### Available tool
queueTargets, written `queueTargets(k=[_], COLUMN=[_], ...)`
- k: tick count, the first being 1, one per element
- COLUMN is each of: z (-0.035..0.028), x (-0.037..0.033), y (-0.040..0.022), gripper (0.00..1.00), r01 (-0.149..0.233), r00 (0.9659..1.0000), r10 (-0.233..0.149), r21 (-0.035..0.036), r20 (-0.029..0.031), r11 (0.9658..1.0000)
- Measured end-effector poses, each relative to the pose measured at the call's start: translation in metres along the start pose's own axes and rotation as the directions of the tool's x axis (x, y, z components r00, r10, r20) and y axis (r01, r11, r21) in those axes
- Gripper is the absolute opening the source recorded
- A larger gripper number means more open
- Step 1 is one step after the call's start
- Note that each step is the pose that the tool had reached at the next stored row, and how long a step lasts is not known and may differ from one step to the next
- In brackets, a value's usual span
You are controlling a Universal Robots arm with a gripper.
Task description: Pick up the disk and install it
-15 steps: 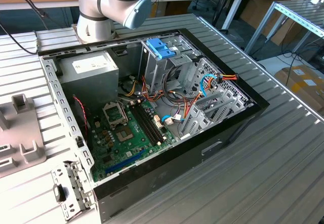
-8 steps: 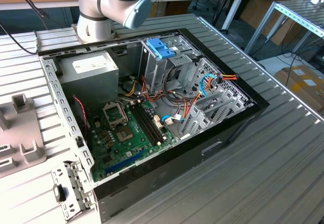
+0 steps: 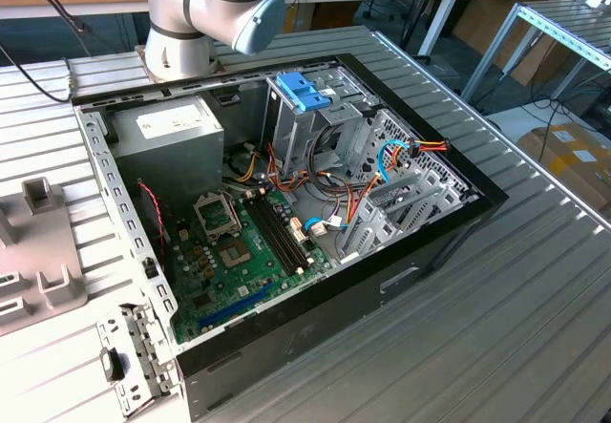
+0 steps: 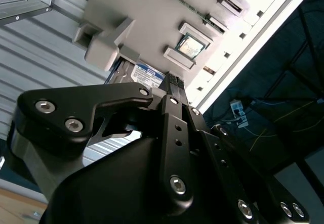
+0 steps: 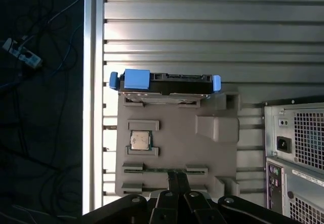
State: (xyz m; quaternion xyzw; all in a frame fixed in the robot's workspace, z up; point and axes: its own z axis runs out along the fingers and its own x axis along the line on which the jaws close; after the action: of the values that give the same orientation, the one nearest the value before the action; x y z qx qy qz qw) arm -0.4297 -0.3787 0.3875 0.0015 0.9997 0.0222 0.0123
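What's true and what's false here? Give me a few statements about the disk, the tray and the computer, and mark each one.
1. The disk rests on the grey tray, apart from the gripper. True.
2. The computer case is closed up. False: it lies open, with the motherboard in plain sight.
3. A square chip sits in a pocket of the grey tray. True.
4. The disk's plastic carrier is red. False: it is black, with blue tabs at both ends.
5. The gripper is holding the disk. False: the gripper is shut on nothing, and the disk lies at the tray's far end.
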Motion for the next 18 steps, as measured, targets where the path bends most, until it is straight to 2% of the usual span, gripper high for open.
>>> queueTargets(k=[18], z=[0.0], x=[0.0], y=[0.0], gripper=[0.11], r01=[0.059], r00=[0.9983], r10=[-0.059], r21=[-0.0015], r20=[-0.0026], r11=[0.9983])
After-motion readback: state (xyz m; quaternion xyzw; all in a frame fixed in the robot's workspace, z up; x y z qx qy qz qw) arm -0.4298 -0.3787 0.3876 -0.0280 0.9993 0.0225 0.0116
